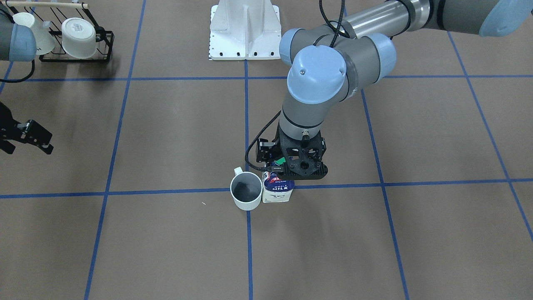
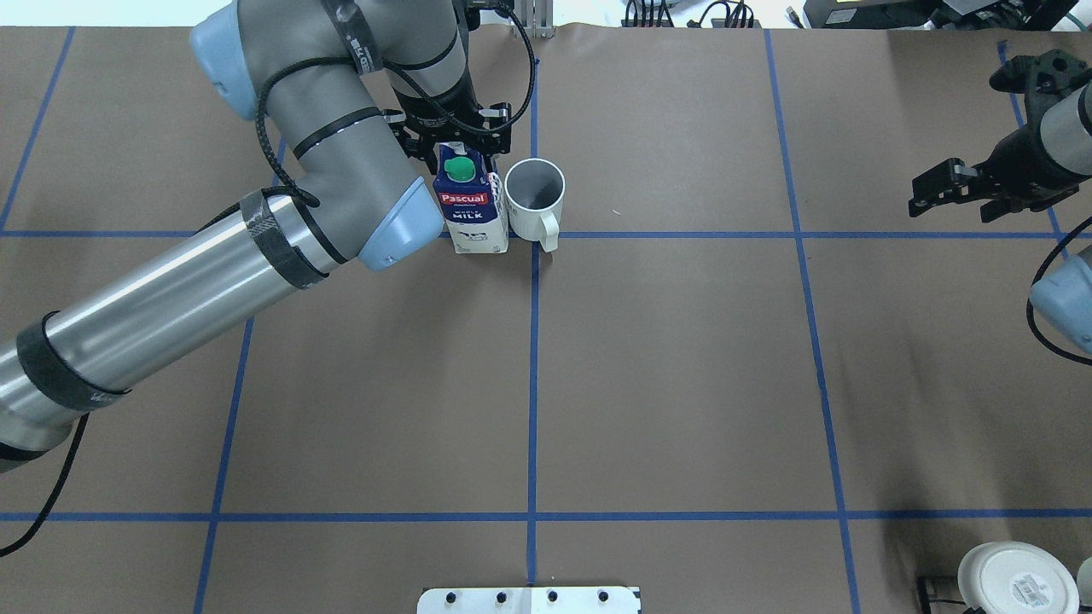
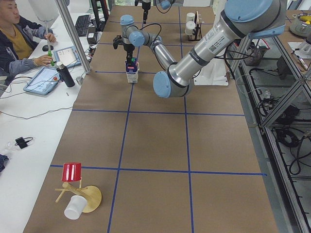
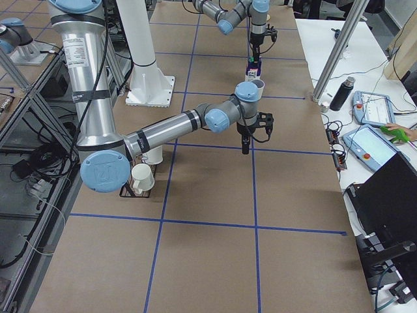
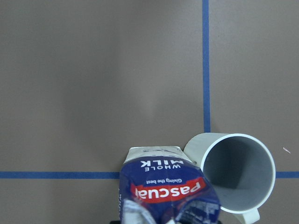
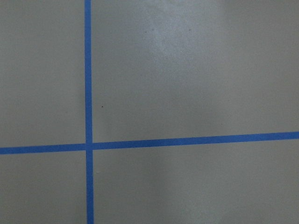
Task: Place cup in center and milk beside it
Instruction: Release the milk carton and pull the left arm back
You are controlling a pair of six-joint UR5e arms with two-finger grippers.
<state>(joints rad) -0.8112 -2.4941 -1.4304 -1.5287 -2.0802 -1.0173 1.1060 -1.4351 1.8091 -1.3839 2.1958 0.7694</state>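
Milk point(image 1: 278, 189) stands just beside cup point(image 1: 246, 191); rack point(image 1: 110, 46) well apart.

Brown table point(image 2: 682, 384), blue tape grid point(image 2: 532, 384), white desk point(image 3: 29, 121)

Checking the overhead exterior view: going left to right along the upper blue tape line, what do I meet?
Milk carton → cup → right claw.

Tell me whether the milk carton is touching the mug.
Cannot tell. Overhead view shows milk carton and mug edge to edge, no clear gap or contact.
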